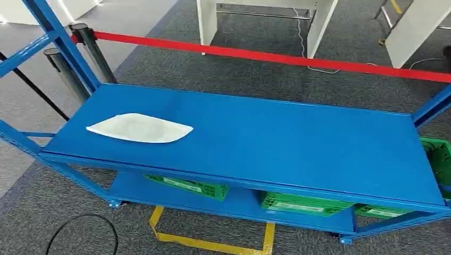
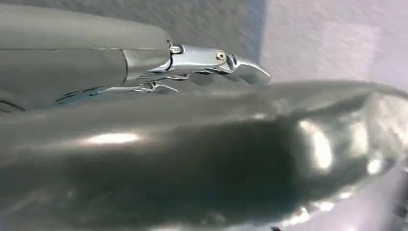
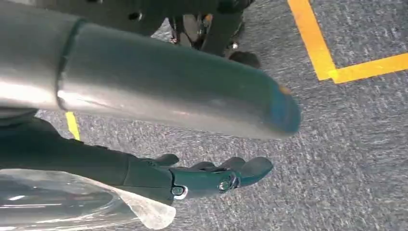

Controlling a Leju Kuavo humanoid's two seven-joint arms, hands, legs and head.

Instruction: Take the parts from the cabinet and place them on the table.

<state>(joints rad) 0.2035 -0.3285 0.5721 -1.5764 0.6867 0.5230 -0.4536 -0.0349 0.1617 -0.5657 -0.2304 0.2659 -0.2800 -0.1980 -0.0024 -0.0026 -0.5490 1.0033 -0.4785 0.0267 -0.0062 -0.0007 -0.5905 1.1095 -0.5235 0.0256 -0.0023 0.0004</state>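
Left hand (image 2: 192, 65) has fingers apart and a shiny, plastic-wrapped part against it; a clear bag (image 3: 57, 202) lies against the right hand (image 3: 202, 178) fingers, grip impossible to tell, probably bound for the bench (image 1: 298, 138) beside the bagged part (image 1: 139, 128)

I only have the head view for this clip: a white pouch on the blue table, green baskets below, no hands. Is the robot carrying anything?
Observer: In the right wrist view a clear plastic bag lies against the right hand. I cannot tell whether the hand grips it.
Operator: Is that hand over the table?
Observer: No. Behind it is grey carpet with a yellow tape line.
Operator: And the left?
Observer: The fingers of the left hand are stretched out. A shiny, plastic-wrapped part is against it, but I cannot tell whether the hand holds it.
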